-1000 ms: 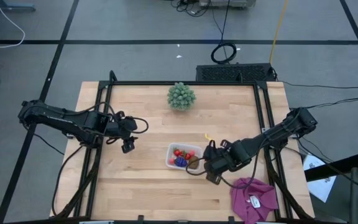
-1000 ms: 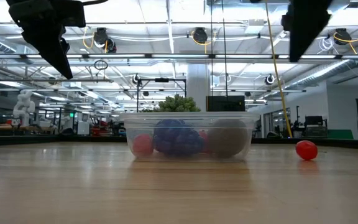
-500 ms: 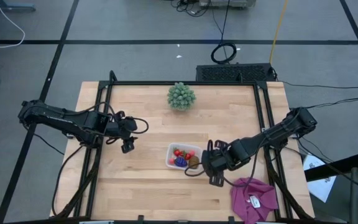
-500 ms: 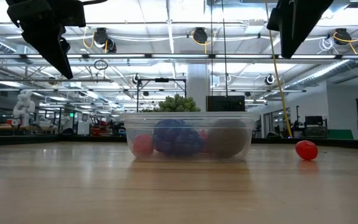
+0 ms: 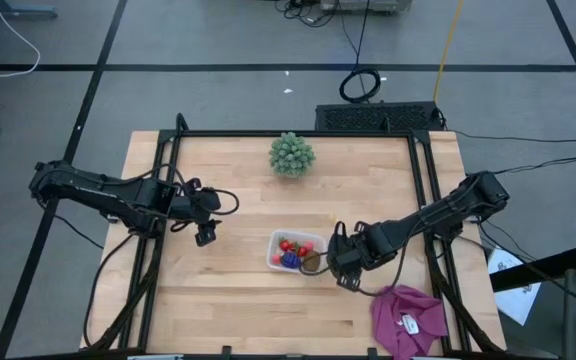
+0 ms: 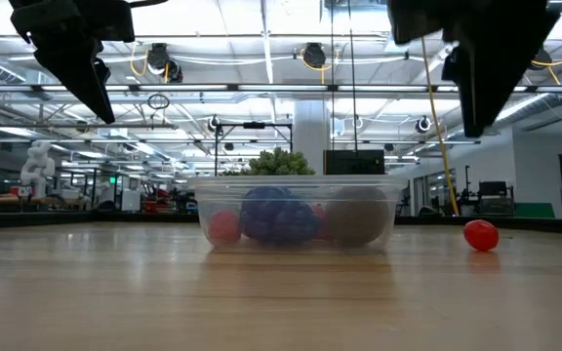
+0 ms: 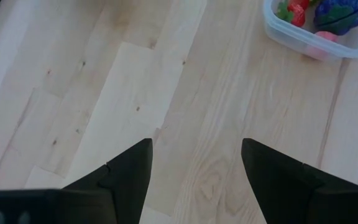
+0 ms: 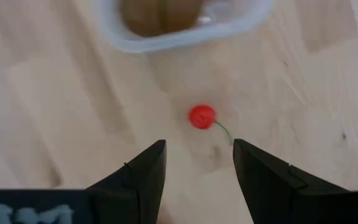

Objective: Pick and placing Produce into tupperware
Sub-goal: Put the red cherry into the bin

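Now my right gripper (image 8: pixel 196 163) has moved closer to the tupperware (image 5: pixel 295 250), its jaws apart and empty above the red cherry (image 8: pixel 202 116) on the worktop just beside it, so I judge only this piece remains.

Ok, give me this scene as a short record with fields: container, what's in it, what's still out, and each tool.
container: clear tupperware near the table's middle
inside: purple grape cluster, brown kiwi, red strawberries
still out: one red cherry-like piece with a stem, on the wood beside the tupperware
right tool: open, empty, above the loose red piece
left tool: open, empty, off to the container's side
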Robot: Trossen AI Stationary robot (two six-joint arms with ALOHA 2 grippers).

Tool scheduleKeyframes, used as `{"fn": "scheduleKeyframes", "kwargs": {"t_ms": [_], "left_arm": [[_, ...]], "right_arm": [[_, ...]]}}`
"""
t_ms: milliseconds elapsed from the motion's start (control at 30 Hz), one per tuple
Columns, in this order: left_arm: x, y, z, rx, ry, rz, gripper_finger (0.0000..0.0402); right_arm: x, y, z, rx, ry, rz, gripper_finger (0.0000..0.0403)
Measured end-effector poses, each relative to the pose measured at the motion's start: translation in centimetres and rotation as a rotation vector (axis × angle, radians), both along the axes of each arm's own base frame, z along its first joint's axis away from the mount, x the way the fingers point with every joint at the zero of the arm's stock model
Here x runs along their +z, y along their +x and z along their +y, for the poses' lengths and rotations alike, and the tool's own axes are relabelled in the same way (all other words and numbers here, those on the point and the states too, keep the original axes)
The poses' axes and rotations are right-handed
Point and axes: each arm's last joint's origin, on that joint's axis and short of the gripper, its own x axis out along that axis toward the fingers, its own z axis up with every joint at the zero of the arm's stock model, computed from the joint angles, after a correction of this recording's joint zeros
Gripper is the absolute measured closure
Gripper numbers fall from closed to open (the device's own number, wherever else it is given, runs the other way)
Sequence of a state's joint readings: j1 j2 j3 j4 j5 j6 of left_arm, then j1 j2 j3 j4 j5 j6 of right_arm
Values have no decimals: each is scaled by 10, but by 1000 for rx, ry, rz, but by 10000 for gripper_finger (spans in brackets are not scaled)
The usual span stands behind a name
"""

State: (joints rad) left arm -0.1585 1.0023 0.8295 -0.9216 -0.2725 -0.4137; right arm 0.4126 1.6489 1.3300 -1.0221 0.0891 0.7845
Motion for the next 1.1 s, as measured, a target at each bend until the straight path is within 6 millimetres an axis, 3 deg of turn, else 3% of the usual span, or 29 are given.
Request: {"fn": "scheduleKeyframes", "kwargs": {"t_ms": [233, 700, 867, 1100], "left_arm": [[0, 0, 0, 7, 7, -2, 149], [0, 0, 0, -3, 13, 1, 149], [0, 0, 0, -3, 13, 1, 149], [0, 0, 0, -3, 13, 2, 149]], "right_arm": [[-7, 6, -12, -58, 18, -18, 224], [-6, 12, -17, -73, 37, -57, 222], [-7, 12, -17, -72, 37, -58, 198], [-25, 7, -19, -76, 33, -35, 160]]}}
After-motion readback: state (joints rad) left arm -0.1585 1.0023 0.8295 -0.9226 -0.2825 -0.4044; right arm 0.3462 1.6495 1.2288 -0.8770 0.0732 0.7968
